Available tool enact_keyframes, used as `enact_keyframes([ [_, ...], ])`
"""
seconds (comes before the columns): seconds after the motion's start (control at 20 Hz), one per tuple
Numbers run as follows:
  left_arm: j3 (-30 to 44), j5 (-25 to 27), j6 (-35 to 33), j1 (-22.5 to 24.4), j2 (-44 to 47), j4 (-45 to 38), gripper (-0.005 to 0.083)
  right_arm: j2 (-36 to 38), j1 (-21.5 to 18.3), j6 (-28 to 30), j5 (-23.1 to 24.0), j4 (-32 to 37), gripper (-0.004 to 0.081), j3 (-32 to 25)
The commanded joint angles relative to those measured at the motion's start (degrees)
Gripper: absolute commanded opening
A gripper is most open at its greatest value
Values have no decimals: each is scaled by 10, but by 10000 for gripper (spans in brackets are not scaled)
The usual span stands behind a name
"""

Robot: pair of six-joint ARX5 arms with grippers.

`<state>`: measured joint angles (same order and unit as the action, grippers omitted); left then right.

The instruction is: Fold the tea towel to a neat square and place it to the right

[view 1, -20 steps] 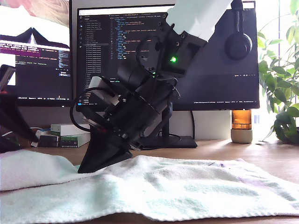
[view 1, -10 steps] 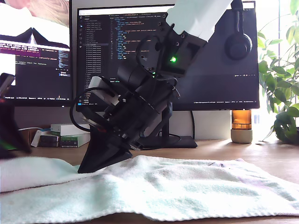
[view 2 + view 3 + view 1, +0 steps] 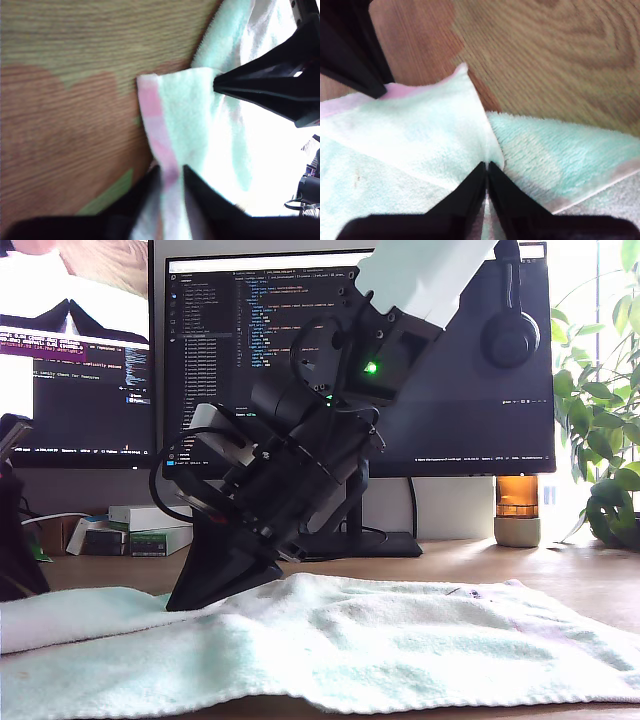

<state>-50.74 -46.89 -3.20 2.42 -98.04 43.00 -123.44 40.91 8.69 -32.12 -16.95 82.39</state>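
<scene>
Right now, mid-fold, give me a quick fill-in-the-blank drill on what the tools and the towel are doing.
1. My first tool is shut on the ____ band at the edge of the fluffy mint-green terry tea towel.
2. My second tool is ____ on a folded corner of that towel.
3. The towel lies on a ____ desk.
4. In the exterior view, a black ____ hangs on the dark monitor.

Missing words: pink; shut; wooden; headset
</scene>
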Motion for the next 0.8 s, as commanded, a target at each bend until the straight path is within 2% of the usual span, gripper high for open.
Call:
enact_keyframes([
  [0.0,9,-7,-3,-8,-17,-9,-23,-39,-1,3,12,-1,-13,-13],
  [0.3,9,-13,-18,-22,-26,-21,-23,-39,-1,3,11,0,-13,-13],
  [0.55,9,-6,-29,2,-24,-29,-23,-39,-2,3,5,0,-12,-13],
  [0.75,9,-6,-33,18,-24,-35,-23,-38,-2,-5,-28,3,50,-13],
])
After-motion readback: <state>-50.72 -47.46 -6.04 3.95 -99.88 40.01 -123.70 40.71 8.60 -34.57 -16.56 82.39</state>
